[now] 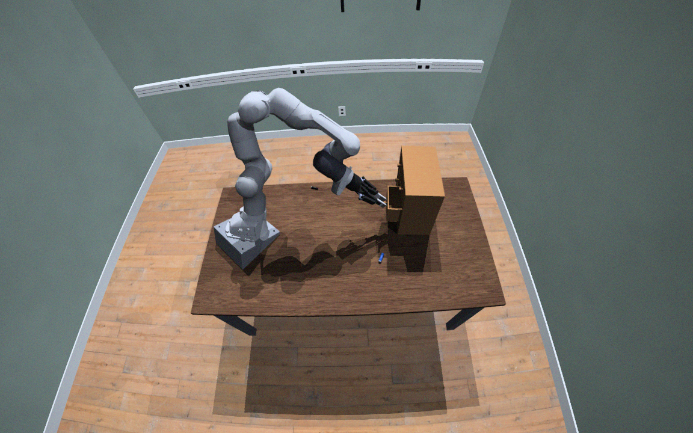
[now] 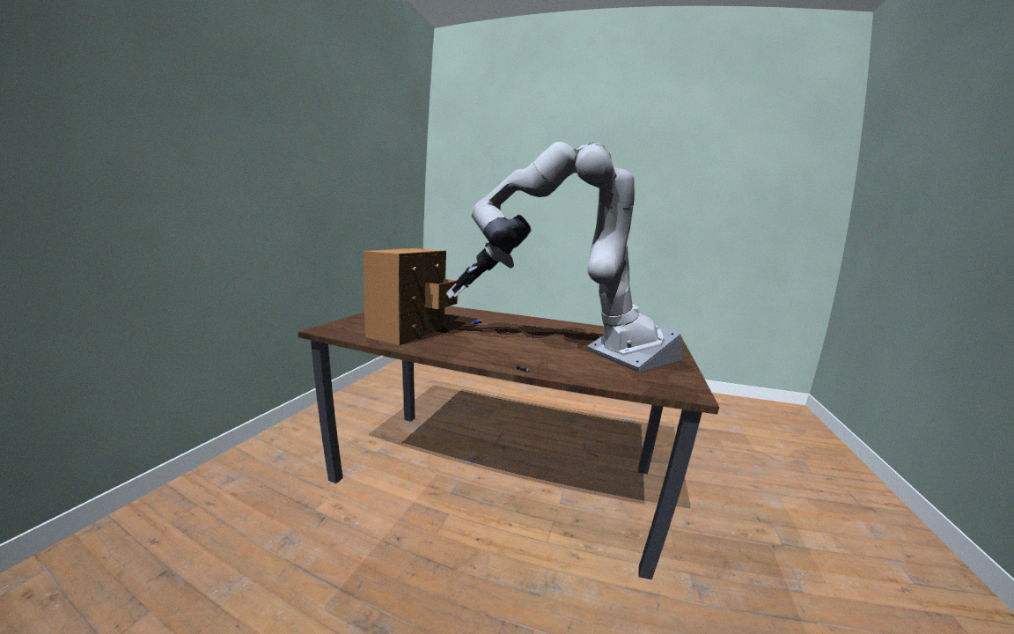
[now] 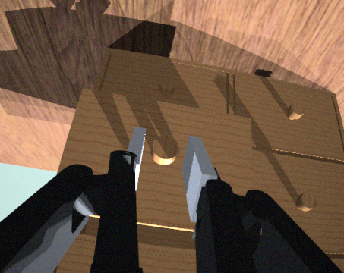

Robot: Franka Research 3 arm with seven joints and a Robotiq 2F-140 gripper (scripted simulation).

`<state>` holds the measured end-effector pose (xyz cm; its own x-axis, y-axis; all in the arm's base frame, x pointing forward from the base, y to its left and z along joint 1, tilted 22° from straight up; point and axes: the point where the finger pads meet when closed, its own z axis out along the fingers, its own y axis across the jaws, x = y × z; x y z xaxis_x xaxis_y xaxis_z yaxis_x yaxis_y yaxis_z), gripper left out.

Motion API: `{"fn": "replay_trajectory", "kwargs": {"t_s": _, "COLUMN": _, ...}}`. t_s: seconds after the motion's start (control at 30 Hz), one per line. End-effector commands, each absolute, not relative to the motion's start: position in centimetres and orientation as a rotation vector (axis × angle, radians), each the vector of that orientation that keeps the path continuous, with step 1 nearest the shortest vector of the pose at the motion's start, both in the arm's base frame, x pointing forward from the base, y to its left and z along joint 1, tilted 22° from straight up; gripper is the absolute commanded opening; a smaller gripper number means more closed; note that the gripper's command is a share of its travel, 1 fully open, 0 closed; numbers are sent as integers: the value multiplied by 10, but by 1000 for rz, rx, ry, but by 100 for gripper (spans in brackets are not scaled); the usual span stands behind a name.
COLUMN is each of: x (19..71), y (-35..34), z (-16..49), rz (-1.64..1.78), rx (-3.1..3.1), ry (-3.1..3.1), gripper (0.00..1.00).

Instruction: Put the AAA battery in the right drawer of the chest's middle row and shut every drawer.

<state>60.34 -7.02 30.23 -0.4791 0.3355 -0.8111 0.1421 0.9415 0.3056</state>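
The wooden chest (image 1: 421, 183) (image 2: 388, 295) stands upright at the right side of the table (image 1: 295, 290). Its right drawer of the middle row (image 1: 393, 204) (image 2: 437, 294) is pulled partly out. My gripper (image 1: 382, 202) (image 2: 451, 293) (image 3: 164, 150) is right at this drawer's front. Its fingers stand a little apart on either side of the round knob (image 3: 164, 159), with gaps and nothing clamped. The blue AAA battery (image 1: 381, 258) (image 2: 476, 321) lies on the table near the chest's front corner, just outside the arm's shadow.
A small black object (image 1: 314, 187) (image 2: 522, 368) lies on the table behind the arm. The other drawers (image 3: 293, 117) are shut. The robot base (image 1: 245, 242) sits at the table's left side.
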Motion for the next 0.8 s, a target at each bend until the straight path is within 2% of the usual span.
{"fn": "replay_trajectory", "kwargs": {"t_s": 0.0, "x": 602, "y": -69, "z": 302, "rz": 240, "rx": 337, "ry": 2073, "gripper": 28}}
{"fn": "replay_trajectory", "kwargs": {"t_s": 0.37, "x": 559, "y": -60, "z": 292, "rz": 240, "rx": 337, "ry": 2073, "gripper": 28}}
{"fn": "replay_trajectory", "kwargs": {"t_s": 0.77, "x": 544, "y": -58, "z": 293, "rz": 240, "rx": 337, "ry": 2073, "gripper": 28}}
